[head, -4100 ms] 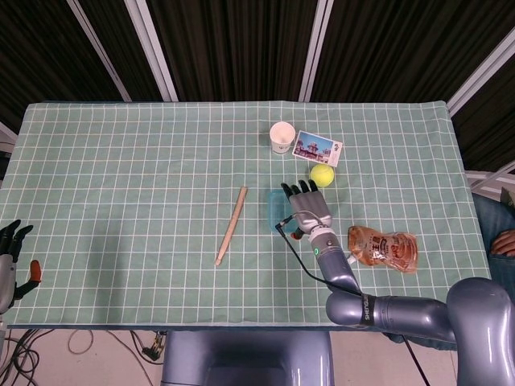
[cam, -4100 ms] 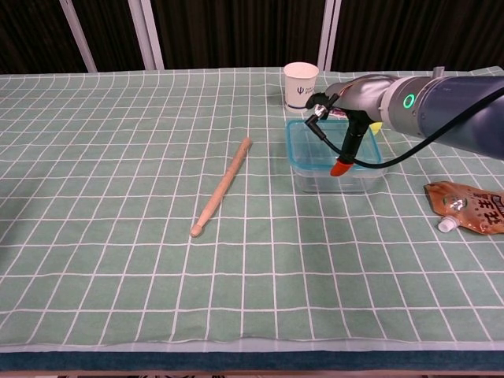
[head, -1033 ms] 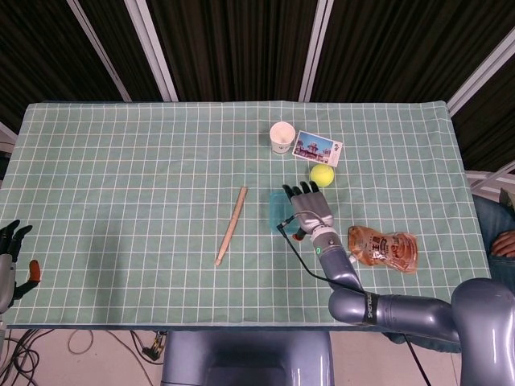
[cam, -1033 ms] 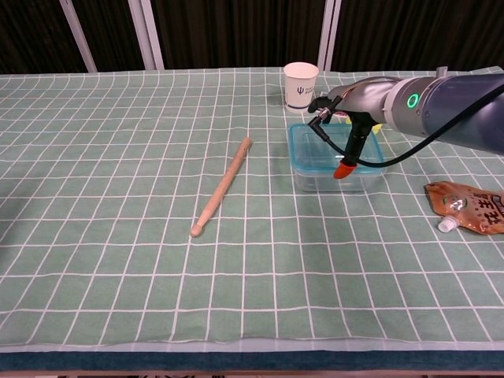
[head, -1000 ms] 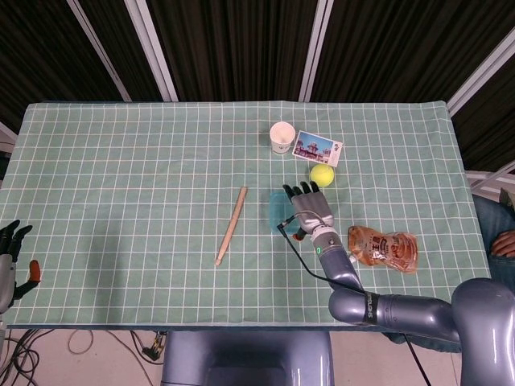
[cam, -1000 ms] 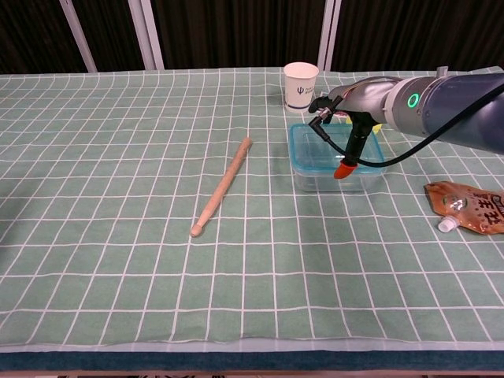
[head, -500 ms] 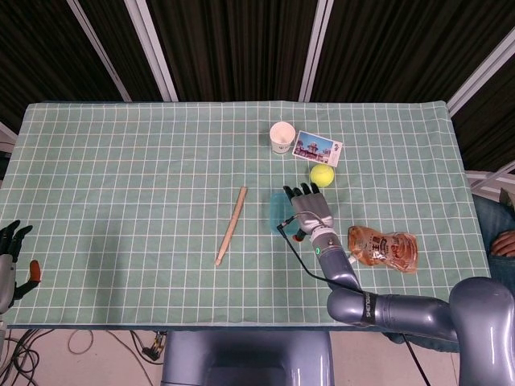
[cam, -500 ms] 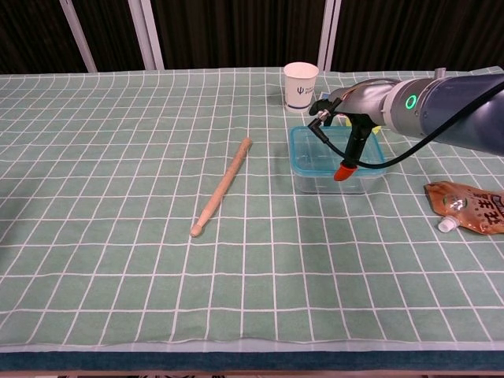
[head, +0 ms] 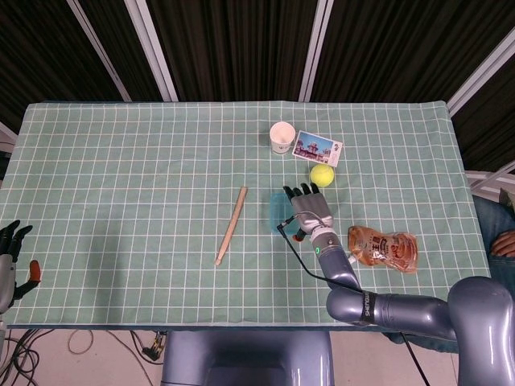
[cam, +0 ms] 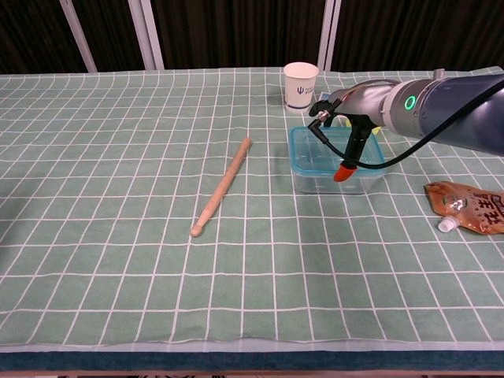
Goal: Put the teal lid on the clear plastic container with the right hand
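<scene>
on the table there was 1 clear box with 1 teal lid on it, 1 wooden stick, 1 white paper cup, 1 picture card, 1 yellow ball and 1 brown pouch. 2 robot hands showed: 1 right hand over the box and 1 left hand at the frame's left edge.
</scene>
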Action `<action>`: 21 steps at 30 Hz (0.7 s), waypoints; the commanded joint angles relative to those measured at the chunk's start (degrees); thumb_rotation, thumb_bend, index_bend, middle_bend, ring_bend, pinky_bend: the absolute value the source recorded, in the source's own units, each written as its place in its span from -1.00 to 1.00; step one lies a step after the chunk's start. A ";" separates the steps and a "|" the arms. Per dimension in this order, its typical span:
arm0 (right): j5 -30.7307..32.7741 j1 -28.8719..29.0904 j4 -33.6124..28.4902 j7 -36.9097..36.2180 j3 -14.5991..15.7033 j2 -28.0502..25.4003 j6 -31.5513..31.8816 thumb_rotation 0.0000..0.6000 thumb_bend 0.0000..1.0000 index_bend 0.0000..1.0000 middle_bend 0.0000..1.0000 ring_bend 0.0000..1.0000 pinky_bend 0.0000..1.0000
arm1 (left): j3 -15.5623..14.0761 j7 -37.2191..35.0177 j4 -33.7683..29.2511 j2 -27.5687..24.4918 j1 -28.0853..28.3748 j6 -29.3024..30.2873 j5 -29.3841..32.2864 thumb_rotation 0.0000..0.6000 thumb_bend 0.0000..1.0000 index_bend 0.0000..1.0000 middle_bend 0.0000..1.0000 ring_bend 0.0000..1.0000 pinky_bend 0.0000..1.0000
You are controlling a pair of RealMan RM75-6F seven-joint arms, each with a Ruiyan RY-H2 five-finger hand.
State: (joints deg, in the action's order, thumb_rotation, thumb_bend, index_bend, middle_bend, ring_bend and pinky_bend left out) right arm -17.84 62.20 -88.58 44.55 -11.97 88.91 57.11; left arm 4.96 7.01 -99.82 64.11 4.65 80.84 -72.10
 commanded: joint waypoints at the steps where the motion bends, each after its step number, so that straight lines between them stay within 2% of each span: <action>1: 0.01 0.03 -0.24 0.08 0.10 -0.18 0.07 1.00 -0.48 -0.95 -0.57 -1.00 -1.00 | 0.00 -0.02 -0.02 0.00 -0.01 0.00 0.01 1.00 0.14 -0.78 -1.00 -1.00 -1.00; 11: 0.94 0.20 -0.89 0.20 0.31 -0.71 -0.16 1.00 -0.48 -0.95 -0.94 -1.00 -1.00 | -0.02 0.02 -0.03 0.01 -0.01 0.00 0.01 1.00 0.14 -0.78 -1.00 -1.00 -1.00; 21: 1.52 0.29 -2.11 0.02 0.31 -1.95 -0.22 1.00 -0.48 -0.95 -0.97 -1.00 -1.00 | 0.03 -0.07 0.01 -0.03 0.00 0.01 0.05 1.00 0.14 -0.78 -1.00 -1.00 -1.00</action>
State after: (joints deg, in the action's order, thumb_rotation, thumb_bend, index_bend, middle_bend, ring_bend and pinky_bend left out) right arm -16.36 62.52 -90.47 44.63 -11.64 87.17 56.83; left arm 4.98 6.94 -99.80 64.08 4.65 80.85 -72.05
